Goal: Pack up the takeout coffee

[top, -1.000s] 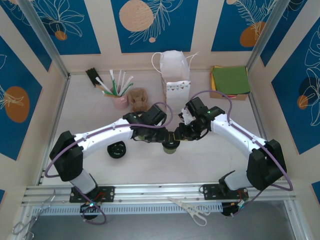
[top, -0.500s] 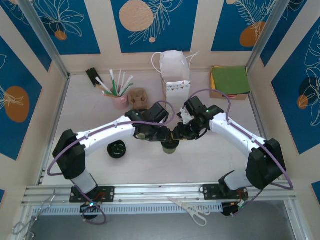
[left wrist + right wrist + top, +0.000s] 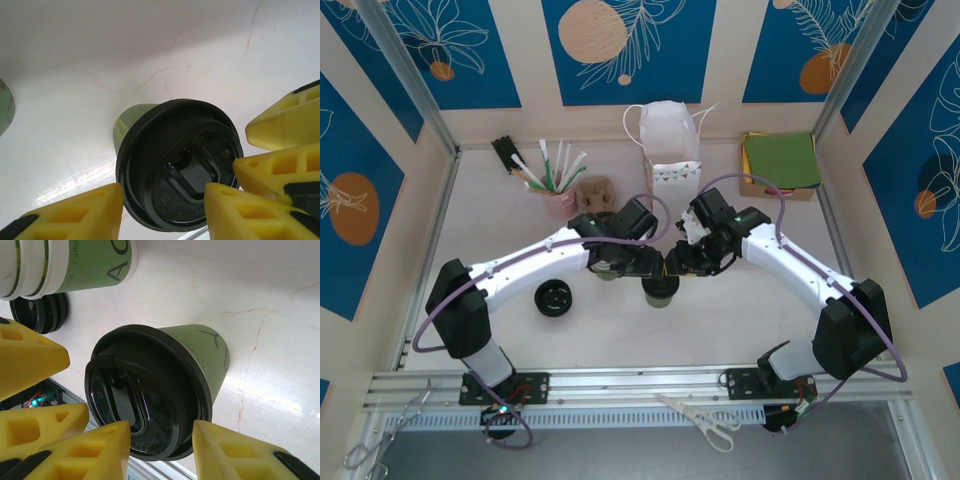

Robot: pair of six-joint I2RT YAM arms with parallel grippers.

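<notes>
Takeout coffee (image 3: 660, 290): upright, lidded, directly beneath left gripper (image 3: 164, 202) and right gripper (image 3: 161, 435). Both sets of jaws partly parted over the lid, holding nothing. Judged step: lid on, cup not yet lifted. Next move calls for closing around the cup wall, then carrying to white bag (image 3: 670, 150) beyond the grippers. Legible beside right gripper: "Coffee" and large "A" on stacked cups (image 3: 75, 262).

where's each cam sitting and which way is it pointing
Top external: above and behind the arms, looking down at the table; both meet at the takeout coffee.
Left wrist: on the left gripper, looking down onto the black lid; yellow fingers show.
Right wrist: on the right gripper, facing down at that lid; own fingers show.
All share the coffee.
</notes>
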